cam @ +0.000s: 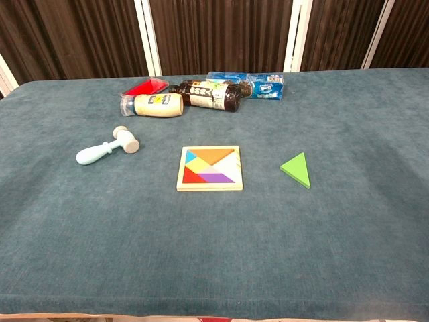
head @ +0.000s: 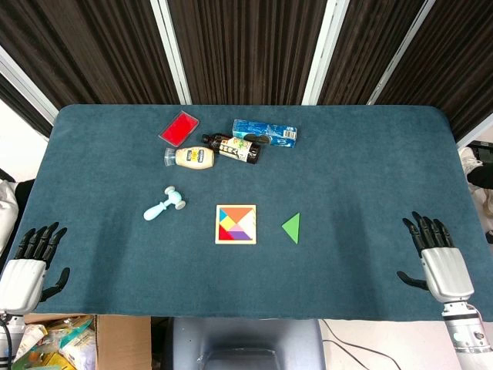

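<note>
Above the blue cloth worktop [head: 347,185], your right hand [head: 437,254] hovers released, fingers apart, well right of the green wooden triangle [head: 291,228]; your left hand [head: 29,258] likewise, well apart from the pale-blue toy hammer [head: 163,204].

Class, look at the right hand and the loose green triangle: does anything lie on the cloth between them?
Nothing visible does. The right hand hovers open near the table's right edge, and only bare blue cloth separates it from the green triangle. The puzzle tray lies on the triangle's far side.

right hand [head: 441,254] wrist cut off, bottle labels unreadable
</note>
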Robot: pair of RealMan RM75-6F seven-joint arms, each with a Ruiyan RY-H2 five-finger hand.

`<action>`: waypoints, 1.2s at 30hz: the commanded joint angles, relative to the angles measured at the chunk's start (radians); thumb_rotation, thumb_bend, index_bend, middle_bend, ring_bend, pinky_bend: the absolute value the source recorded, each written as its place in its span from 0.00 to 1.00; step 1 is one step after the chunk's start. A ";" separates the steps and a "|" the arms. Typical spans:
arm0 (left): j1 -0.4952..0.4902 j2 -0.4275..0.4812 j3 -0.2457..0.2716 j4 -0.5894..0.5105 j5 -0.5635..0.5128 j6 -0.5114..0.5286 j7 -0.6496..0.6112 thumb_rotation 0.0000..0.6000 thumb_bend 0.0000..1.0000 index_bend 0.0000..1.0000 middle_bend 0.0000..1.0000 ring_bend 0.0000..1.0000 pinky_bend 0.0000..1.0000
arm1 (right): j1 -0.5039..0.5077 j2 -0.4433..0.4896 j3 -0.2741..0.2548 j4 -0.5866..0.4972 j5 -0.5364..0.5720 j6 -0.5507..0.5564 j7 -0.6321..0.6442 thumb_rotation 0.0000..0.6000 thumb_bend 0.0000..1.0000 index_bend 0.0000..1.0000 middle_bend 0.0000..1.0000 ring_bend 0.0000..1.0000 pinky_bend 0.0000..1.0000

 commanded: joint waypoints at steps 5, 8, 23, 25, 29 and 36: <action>-0.003 0.000 0.001 -0.011 -0.007 -0.015 0.010 1.00 0.44 0.00 0.00 0.00 0.00 | 0.021 -0.010 0.002 0.013 0.008 -0.031 -0.023 1.00 0.08 0.00 0.00 0.00 0.00; -0.005 0.005 0.001 -0.013 -0.007 -0.017 -0.007 1.00 0.44 0.00 0.00 0.00 0.00 | 0.074 -0.033 0.015 0.051 0.002 -0.094 -0.063 1.00 0.08 0.00 0.00 0.00 0.00; -0.011 0.000 -0.031 -0.006 -0.085 -0.040 0.017 1.00 0.44 0.00 0.00 0.00 0.00 | 0.472 -0.146 0.108 0.213 0.029 -0.551 -0.254 1.00 0.17 0.18 0.00 0.00 0.00; -0.012 0.001 -0.035 -0.007 -0.095 -0.043 0.020 1.00 0.44 0.00 0.00 0.00 0.00 | 0.508 -0.159 0.114 0.217 0.045 -0.589 -0.295 1.00 0.18 0.22 0.00 0.00 0.00; -0.009 0.001 -0.037 -0.008 -0.103 -0.041 0.021 1.00 0.44 0.00 0.00 0.00 0.00 | 0.559 -0.193 0.106 0.238 0.051 -0.638 -0.345 1.00 0.19 0.28 0.00 0.00 0.00; -0.011 0.000 -0.039 -0.007 -0.108 -0.044 0.021 1.00 0.44 0.00 0.00 0.00 0.00 | 0.606 -0.266 0.089 0.305 0.038 -0.668 -0.353 1.00 0.21 0.34 0.00 0.00 0.00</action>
